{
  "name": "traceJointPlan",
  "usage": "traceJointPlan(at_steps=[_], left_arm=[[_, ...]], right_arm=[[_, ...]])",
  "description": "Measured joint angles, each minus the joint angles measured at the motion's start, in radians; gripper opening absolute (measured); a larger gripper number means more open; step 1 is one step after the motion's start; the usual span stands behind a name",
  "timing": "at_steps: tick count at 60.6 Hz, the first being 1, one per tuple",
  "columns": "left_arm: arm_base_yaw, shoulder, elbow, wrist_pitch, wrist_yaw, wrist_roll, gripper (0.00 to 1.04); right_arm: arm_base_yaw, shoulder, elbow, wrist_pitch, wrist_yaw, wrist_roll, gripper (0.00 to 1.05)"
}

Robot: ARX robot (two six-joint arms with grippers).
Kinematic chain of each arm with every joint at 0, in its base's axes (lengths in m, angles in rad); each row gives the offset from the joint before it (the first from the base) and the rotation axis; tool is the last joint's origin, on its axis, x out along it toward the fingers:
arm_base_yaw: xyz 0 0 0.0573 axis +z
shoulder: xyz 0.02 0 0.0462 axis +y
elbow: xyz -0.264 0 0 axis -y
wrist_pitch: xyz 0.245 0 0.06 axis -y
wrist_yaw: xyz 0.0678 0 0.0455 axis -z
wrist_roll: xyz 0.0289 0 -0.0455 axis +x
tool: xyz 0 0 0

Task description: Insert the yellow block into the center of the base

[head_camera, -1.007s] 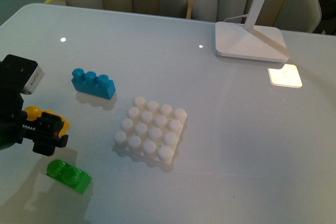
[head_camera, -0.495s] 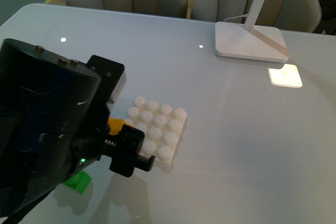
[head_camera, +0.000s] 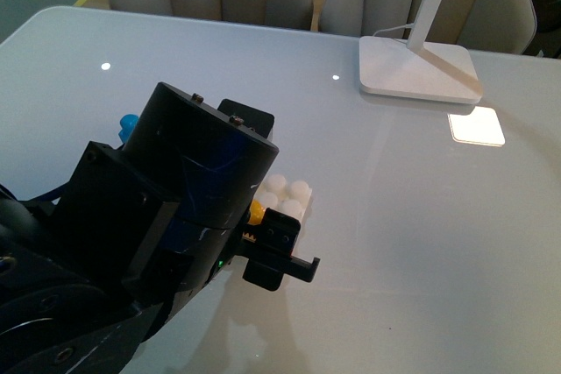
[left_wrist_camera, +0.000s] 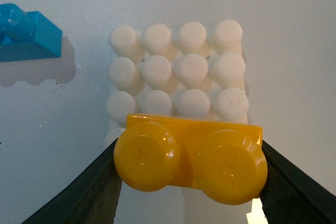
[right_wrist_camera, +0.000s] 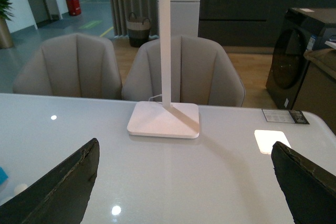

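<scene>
The left pincer [left_wrist_camera: 189,184] squeezes the yellow block [left_wrist_camera: 189,161], with one dark finger on each short end. In just one second the arm comes across from the left edge of the table [head_camera: 394,243] to its middle. Now the block hangs over the white base [left_wrist_camera: 178,66].

In the left wrist view the block covers the base's edge row of bumps, not the middle ones. I cannot tell if it touches them. So the carrying looks nearly done. I think the block needs to slide to the center and then press down.

The blue brick [left_wrist_camera: 26,30] sits beside the base. The right pincer [right_wrist_camera: 184,150] is spread wide, holds nothing, and faces the lamp foot [right_wrist_camera: 164,120].
</scene>
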Motion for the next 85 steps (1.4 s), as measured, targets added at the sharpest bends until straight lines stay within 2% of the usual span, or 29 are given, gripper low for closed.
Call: traceJointPlan(at_steps=[40, 85], left_arm=[[-0.045, 0.111, 0.158, -0.098, -0.046, -0.069, 0.63], [0.022, 0.150, 0.203, -0.085, -0.054, -0.016, 0.63]], right_arm=[[0.000, 0.000, 0.000, 0.000, 0.000, 0.000, 0.96], [0.000, 0.000, 0.000, 0.000, 0.000, 0.000, 0.96]])
